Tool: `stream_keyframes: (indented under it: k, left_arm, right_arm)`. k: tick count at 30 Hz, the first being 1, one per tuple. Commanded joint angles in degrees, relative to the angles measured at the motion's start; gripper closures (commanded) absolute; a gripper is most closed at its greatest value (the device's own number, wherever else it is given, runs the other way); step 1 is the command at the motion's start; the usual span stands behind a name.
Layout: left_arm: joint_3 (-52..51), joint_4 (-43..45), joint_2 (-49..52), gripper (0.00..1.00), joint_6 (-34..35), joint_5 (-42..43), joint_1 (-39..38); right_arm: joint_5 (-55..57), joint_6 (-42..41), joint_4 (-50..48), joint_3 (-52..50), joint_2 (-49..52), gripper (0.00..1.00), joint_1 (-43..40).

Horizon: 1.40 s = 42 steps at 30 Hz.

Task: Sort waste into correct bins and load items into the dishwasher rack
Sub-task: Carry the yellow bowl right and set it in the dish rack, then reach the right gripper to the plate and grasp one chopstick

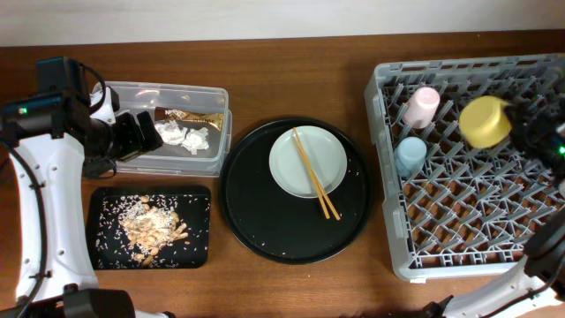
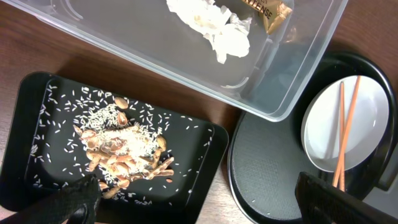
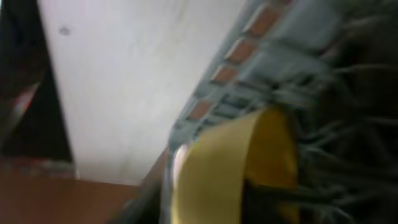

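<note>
Currently at stake: round yellow bowl (image 1: 485,121), tilted among the pegs in the far right part of the large grey plastic lattice rack (image 1: 459,221).
Right pincer (image 1: 523,124): close against the bowl's right side. The wrist view is a blur with one dark finger near the rim, so I cannot tell whether it grips or not.
Left pincer (image 2: 196,194): spread wide and holding nothing, above the left end of the clear plastic rectangular tub (image 1: 212,93).
Bowl handling: likely light and stiff, and smooth enough to slip. Take it by the rim, one finger inside and one outside.
Pale round plate (image 1: 296,146): on the big round black tray (image 1: 256,221). Probably rigid and breakable. It lies flat, so the raised rim is the place to pinch.
Brown wooden chopsticks (image 1: 315,174): lying across the plate, thin, light and apt to roll. Grip both together near mid-length.
Small pink cup (image 1: 422,104) and small light-blue cup (image 1: 410,155): in the rack, on its left side.
Waste: crumpled white tissue (image 1: 181,135) and gold foil wrapper (image 1: 196,117) in the tub, beige food scraps (image 1: 154,228) on the flat black rectangular tray (image 1: 97,199).
</note>
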State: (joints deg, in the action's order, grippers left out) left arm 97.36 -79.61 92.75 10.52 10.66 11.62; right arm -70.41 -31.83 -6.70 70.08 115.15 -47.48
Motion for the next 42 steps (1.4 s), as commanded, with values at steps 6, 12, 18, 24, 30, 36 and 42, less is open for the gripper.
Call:
stream_keyframes:
  k: [6, 12, 18, 24, 30, 36, 42]
  left_arm:
    - [0.2, 0.0, -1.0, 0.01, 0.5, 0.0, 0.2]
    - [0.2, 0.0, -1.0, 0.01, 0.5, 0.0, 0.2]
    - [0.2, 0.0, -1.0, 0.01, 0.5, 0.0, 0.2]
    - [0.2, 0.0, -1.0, 0.01, 0.5, 0.0, 0.2]
    - [0.2, 0.0, -0.9, 0.01, 0.5, 0.0, 0.2]
    - [0.2, 0.0, -1.0, 0.01, 0.5, 0.0, 0.2]
    - [0.2, 0.0, -1.0, 0.01, 0.5, 0.0, 0.2]
  right_arm:
    - [5.7, -6.4, -0.1, -0.5, 0.4, 0.1, -4.6]
    - [4.4, -6.4, -0.1, 1.5, -1.4, 0.08, -5.6]
    - [1.2, -6.6, 2.6, 7.8, -7.8, 0.05, -2.2]
    - [1.7, -6.1, 12.2, 16.2, -16.6, 0.01, 3.4]
    - [7.9, 0.1, 26.8, 20.0, -26.1, 0.01, 12.0]
    - [42.9, 21.2, 55.1, 20.7, -36.0, 0.01, 29.1]
    - [59.1, 25.7, 67.9, 20.5, -35.8, 0.02, 48.0]
